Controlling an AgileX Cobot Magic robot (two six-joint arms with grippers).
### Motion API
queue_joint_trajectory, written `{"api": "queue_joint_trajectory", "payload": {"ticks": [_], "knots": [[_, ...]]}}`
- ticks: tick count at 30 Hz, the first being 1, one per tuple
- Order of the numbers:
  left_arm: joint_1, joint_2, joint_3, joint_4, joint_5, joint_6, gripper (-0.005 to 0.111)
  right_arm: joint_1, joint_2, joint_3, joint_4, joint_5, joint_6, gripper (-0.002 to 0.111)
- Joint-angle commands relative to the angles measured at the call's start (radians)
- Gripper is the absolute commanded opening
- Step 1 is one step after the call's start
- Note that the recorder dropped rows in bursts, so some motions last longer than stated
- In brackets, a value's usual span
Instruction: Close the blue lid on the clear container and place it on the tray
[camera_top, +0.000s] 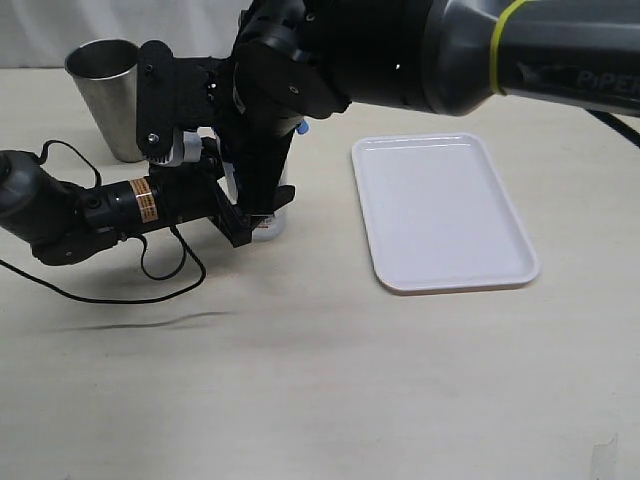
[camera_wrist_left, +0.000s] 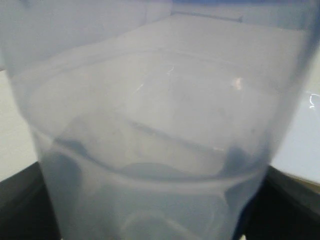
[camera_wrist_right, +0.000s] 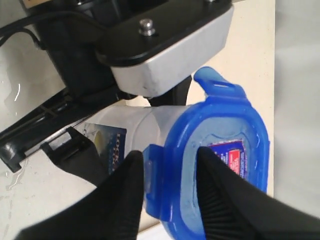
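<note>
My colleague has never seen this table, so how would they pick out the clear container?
Find the white tray and look left, to where the two black arms meet. The clear container stands upright between them, with a blue lid on top. Unlike the steel cup farther left, it is see-through plastic with a small label.

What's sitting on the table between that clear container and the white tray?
Nothing. The exterior view shows only bare table between the clear container and the tray.
</note>
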Motion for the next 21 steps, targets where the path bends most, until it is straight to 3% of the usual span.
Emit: {"api": "queue_joint_trajectory", "payload": {"ticks": [1, 5, 10, 21], "knots": [[-0.007, -0.001, 0.005, 0.086, -0.021, 0.002, 0.0, -0.02, 0.091, 0.048, 0.042, 0.106, 0.026, 0.022], [-0.007, -0.001, 0.005, 0.086, -0.021, 0.002, 0.0, -0.02, 0.089, 0.048, 0.061, 0.103, 0.026, 0.024], [-0.007, -0.001, 0.005, 0.067, -0.021, 0.002, 0.0, -0.022, 0.071, 0.048, 0.066, 0.095, 0.088, 0.05], [-0.007, -0.001, 0.005, 0.067, -0.021, 0.002, 0.0, -0.022, -0.055, 0.048, 0.13, 0.049, 0.128, 0.051]]}}
